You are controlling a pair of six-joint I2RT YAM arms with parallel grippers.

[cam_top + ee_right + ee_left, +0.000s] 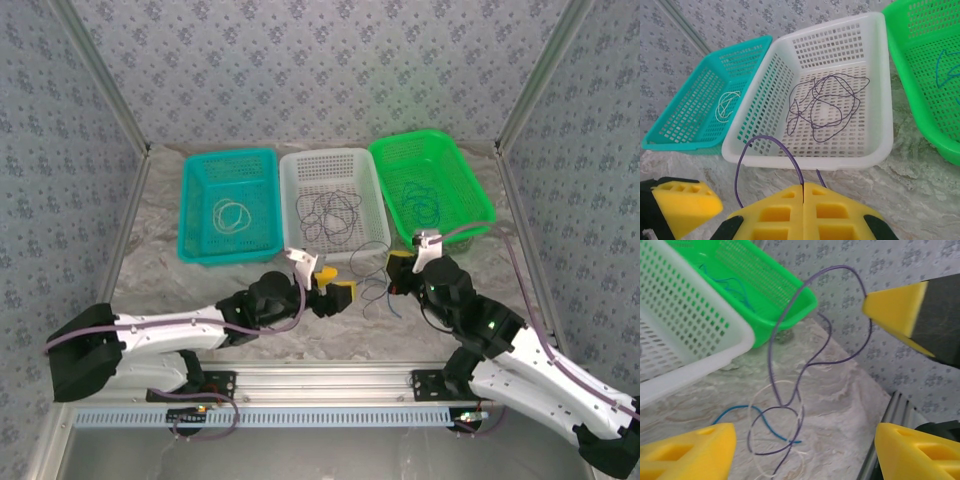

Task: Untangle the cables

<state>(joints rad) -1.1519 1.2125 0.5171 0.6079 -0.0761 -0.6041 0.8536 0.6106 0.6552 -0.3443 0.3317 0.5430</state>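
Right gripper (803,192) gripped purple cable (763,136) | left gripper (805,440) stood open, empty | advised: pin blue cable (740,407), draw purple out slowly.

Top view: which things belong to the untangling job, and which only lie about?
Job: thin purple wire, thin blue wire, thin white wire, tangled; right gripper pinching purple; teal plastic basket, white plastic basket, green plastic basket for the sorted wires.
Lying about: thick purple-grey arm cable.
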